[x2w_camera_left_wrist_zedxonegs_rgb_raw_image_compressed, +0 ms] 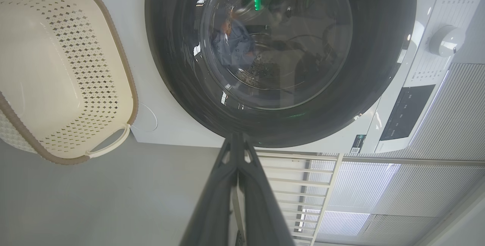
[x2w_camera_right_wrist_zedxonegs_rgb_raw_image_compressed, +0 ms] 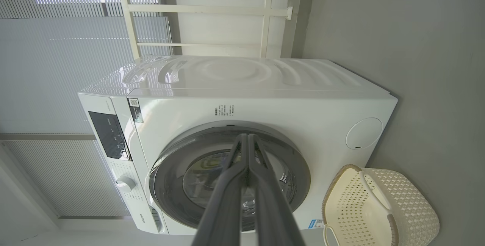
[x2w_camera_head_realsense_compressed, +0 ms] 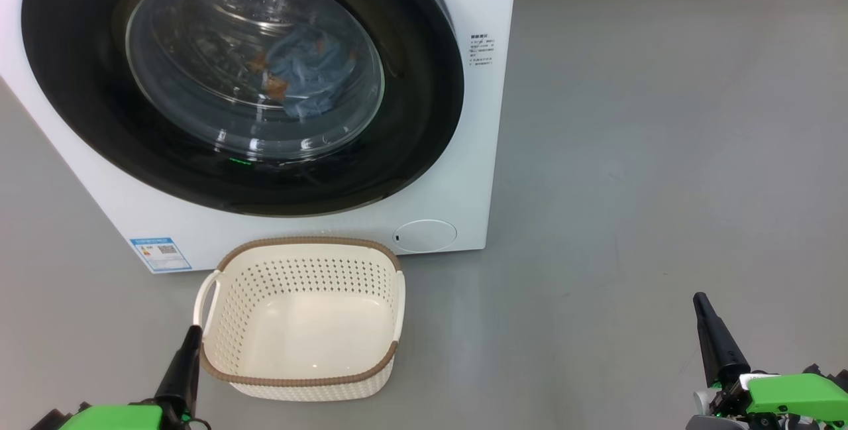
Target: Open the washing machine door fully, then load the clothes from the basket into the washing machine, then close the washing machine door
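Black-framed washing machine door (x2w_camera_head_realsense_compressed: 79, 85) is shut flush on the washing machine (x2w_camera_head_realsense_compressed: 477, 152). Behind the glass, the clothes (x2w_camera_head_realsense_compressed: 308, 65) lie in the drum. The basket (x2w_camera_head_realsense_compressed: 305, 240) on the floor in front is empty. Left gripper (x2w_camera_head_realsense_compressed: 193, 332) and right gripper (x2w_camera_head_realsense_compressed: 699, 301): fingers pressed together, holding nothing. All three steps appear complete.

Head view: aimed forward and down from above; the washing machine door (x2w_camera_head_realsense_compressed: 245, 79) and the basket (x2w_camera_head_realsense_compressed: 305, 271) are seen close.
Left wrist view: rolled sideways, floor (x2w_camera_left_wrist_zedxonegs_rgb_raw_image_compressed: 94, 200) at left; the door is faced from close by.
Right wrist view: rolled the opposite way, floor at right; the whole washing machine (x2w_camera_right_wrist_zedxonegs_rgb_raw_image_compressed: 242, 105) is taken in from farther back.
Shared: door, basket and round cap (x2w_camera_head_realsense_compressed: 424, 236) are covered by all three.
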`<state>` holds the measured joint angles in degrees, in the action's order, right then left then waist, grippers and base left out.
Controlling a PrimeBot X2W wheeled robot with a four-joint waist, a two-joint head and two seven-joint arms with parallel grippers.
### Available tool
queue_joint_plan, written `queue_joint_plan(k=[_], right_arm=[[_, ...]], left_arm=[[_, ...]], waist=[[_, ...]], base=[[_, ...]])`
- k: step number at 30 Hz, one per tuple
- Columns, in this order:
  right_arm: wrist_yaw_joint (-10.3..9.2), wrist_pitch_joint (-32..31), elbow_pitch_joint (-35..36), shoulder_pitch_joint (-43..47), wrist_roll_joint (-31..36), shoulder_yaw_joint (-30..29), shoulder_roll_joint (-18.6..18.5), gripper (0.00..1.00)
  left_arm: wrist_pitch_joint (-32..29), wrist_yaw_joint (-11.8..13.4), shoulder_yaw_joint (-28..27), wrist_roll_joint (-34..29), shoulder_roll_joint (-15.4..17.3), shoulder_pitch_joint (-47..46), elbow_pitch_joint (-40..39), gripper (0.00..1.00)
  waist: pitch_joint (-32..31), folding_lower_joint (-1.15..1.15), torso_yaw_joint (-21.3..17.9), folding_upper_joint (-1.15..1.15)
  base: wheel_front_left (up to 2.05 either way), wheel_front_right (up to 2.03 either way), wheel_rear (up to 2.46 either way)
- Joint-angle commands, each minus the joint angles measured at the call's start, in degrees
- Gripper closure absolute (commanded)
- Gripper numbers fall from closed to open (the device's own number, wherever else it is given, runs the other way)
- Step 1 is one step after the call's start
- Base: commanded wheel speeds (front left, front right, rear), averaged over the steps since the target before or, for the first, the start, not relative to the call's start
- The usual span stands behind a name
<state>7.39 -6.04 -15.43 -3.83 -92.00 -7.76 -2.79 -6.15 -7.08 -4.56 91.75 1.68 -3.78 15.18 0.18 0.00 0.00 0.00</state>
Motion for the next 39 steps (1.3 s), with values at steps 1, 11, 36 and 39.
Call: queue_joint_plan(k=[1,11,36,39], right_arm=[[0.1,-0.4,1.4,-2.3,-0.2,1.3,-0.2,1.0],[0.1,-0.4,1.4,-2.4,-0.2,1.2,-0.1,1.0],[0.1,-0.5,1.4,-2.4,-0.2,1.2,-0.1,1.0],[0.1,-0.5,1.4,-2.4,-0.2,1.2,-0.1,1.0]], left_arm=[[-0.3,-0.4,-1.9,0.4,1.2,-2.4,-1.1,1.0],[-0.3,-0.4,-1.9,0.4,1.2,-2.4,-1.1,1.0],[-0.3,-0.4,-1.9,0.4,1.2,-2.4,-1.1,1.0],[-0.3,-0.4,-1.9,0.4,1.2,-2.4,-1.1,1.0]], waist=[[0.0,0.0,0.0,0.0],[0.0,0.0,0.0,0.0],[0.0,0.0,0.0,0.0],[0.0,0.0,0.0,0.0]], base=[[0.0,0.0,0.0],[0.0,0.0,0.0],[0.0,0.0,0.0],[0.0,0.0,0.0]])
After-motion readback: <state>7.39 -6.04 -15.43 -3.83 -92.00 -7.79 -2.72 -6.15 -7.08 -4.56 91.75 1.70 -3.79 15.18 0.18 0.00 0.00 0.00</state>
